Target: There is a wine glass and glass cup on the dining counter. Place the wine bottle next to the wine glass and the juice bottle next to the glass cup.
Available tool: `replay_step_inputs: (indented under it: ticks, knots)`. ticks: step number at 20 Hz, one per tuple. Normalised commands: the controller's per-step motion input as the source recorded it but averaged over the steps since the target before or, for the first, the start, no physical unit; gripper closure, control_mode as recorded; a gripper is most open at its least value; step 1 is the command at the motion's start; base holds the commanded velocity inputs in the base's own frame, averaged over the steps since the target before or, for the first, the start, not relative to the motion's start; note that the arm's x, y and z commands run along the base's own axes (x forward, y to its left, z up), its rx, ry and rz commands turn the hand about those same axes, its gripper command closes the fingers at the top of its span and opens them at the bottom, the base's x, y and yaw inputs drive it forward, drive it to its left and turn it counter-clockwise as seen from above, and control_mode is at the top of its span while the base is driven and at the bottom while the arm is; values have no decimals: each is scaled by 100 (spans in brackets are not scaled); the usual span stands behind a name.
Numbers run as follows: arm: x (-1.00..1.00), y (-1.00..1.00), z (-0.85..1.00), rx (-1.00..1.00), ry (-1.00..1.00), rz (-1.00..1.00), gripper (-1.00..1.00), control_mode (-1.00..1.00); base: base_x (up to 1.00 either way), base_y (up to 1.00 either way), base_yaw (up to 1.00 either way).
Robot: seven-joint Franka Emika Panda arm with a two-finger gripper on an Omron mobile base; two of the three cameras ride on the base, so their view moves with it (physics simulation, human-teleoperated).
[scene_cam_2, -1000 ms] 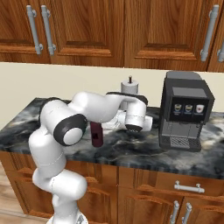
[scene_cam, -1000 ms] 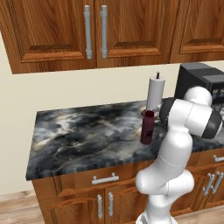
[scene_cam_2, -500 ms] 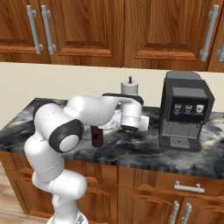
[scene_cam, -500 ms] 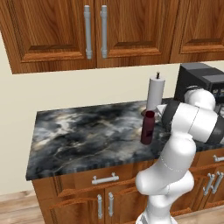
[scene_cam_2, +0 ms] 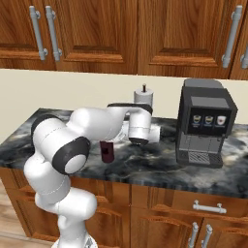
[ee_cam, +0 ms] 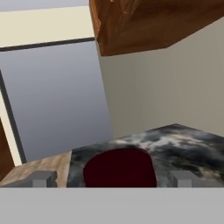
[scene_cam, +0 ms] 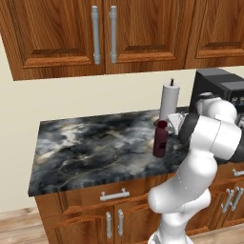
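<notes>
Arm has swung closer over the juice bottle point(scene_cam: 160, 138); gripper point(ee_cam: 113, 178) now straddles its cap, jaws wide open, nothing held. Bottle body cut off below the fingers. Marbled counter point(scene_cam: 90, 147) edge just past it, open room beyond.

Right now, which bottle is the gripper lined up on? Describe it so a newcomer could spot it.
Find the black boxy coffee machine on the dark marbled stone counter, then the white paper towel roll beside it. In front of that roll stands the tall, slim dark maroon juice bottle with a dark red cap. It is the one bottle there, tall, slim and opaque.
</notes>
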Motion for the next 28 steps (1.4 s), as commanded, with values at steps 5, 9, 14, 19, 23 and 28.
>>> replay_step_inputs:
  ticks: [5, 9, 14, 19, 23, 28]
  knots:
    - [0, 16, 0, -5, 0, -1, -100, -100, 0, 0, 0]
    - [-1, 13, -2, -1, 0, 0, -100, -100, 0, 0, 0]
    - [0, 9, -13, 0, 0, 0, 100, -100, 0, 0, 0]
    - [-44, -7, 26, 0, -2, 0, 100, -100, 0, 0, 0]
    - [-94, -20, 75, 4, -9, 0, 100, -100, 0, 0, 0]
    - [-100, -8, 97, 9, -5, -5, 100, -100, 0, 0, 0]
